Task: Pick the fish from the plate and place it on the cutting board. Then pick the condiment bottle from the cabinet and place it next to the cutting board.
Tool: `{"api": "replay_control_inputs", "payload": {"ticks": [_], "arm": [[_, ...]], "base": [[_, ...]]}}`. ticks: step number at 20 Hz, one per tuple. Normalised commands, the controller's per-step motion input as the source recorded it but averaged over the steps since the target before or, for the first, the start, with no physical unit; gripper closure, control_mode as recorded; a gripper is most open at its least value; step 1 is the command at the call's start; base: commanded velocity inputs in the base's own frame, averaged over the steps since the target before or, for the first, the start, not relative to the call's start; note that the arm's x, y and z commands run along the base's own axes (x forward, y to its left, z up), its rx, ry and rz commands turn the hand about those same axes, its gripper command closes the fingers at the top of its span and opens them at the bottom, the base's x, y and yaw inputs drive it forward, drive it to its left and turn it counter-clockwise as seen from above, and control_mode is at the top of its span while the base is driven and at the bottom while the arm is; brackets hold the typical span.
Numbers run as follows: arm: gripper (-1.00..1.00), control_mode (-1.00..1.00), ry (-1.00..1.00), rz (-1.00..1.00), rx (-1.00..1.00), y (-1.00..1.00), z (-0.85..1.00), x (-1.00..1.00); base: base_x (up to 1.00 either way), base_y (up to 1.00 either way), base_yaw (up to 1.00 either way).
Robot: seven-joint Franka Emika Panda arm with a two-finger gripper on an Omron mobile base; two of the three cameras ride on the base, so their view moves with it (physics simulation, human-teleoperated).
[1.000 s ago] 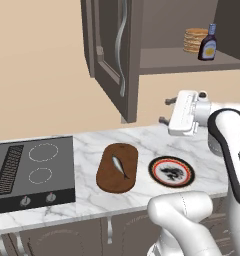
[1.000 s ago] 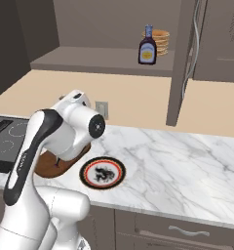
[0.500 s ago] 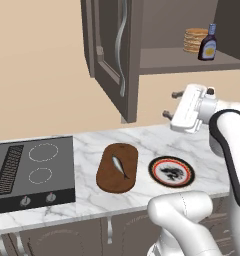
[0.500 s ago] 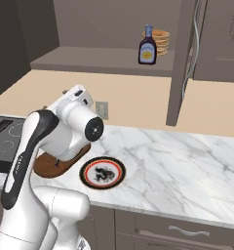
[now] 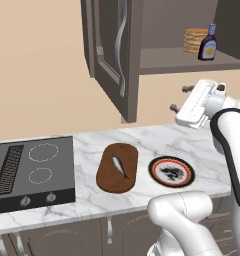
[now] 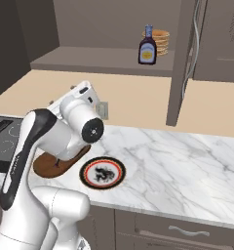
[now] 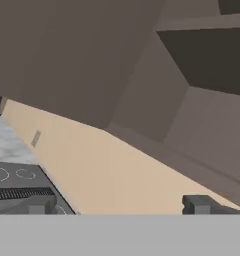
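The small silver-grey fish [image 5: 119, 166] lies on the dark-brown cutting board [image 5: 108, 177], left of the round white plate [image 5: 157, 176] with its orange-red and black rim. The plate [image 6: 102, 172] shows only its dark motif. The condiment bottle [image 5: 208, 44] stands on the shelf of the open cabinet [image 5: 167, 59], beside a stack of pancakes [image 5: 194, 40]. My gripper [image 5: 181, 98] hangs open and empty above the plate, below the shelf and tilted up to the left. In the hand view the gripper [image 7: 122, 205] shows two fingertips set wide apart. The bottle [image 6: 147, 45] stands high above my arm.
The cabinet door [image 5: 114, 55] with its wavy handle stands open over the counter's back, above the board. A black stove [image 5: 32, 167] is set into the marble counter [image 5: 87, 147] at the left. More marble counter [image 6: 187, 166] stretches to the right of the plate.
The hand has risen from over the plate and tilted upward toward the cabinet. Fish, board, plate and bottle have not moved. The jaws stay open.
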Motion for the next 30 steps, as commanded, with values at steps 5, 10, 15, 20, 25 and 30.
{"api": "replay_control_inputs", "payload": {"ticks": [5, 10, 15, 20, 25, 30], "arm": [[-1.0, -1.0, 0.0, -0.14, 0.0, -0.21, 0.33, 0.0], [-1.0, -1.0, 0.0, -0.13, 0.04, -0.06, 0.32, 0.0], [-1.0, -1.0, 0.0, -0.12, 0.08, -0.05, 0.1, 0.01], [-1.0, -1.0, 0.0, -0.13, 0.14, -0.17, 0.0, 0.13], [-1.0, -1.0, 0.0, -0.12, 0.18, -0.2, 0.04, 0.16], [-1.0, -1.0, 0.0, -0.11, 0.12, -0.19, 0.17, 0.04]], "base": [[0.0, 0.0, 0.0], [0.0, 0.0, 0.0], [0.0, 0.0, 0.0], [0.0, 0.0, 0.0], [0.0, 0.0, 0.0], [0.0, 0.0, 0.0]]}}
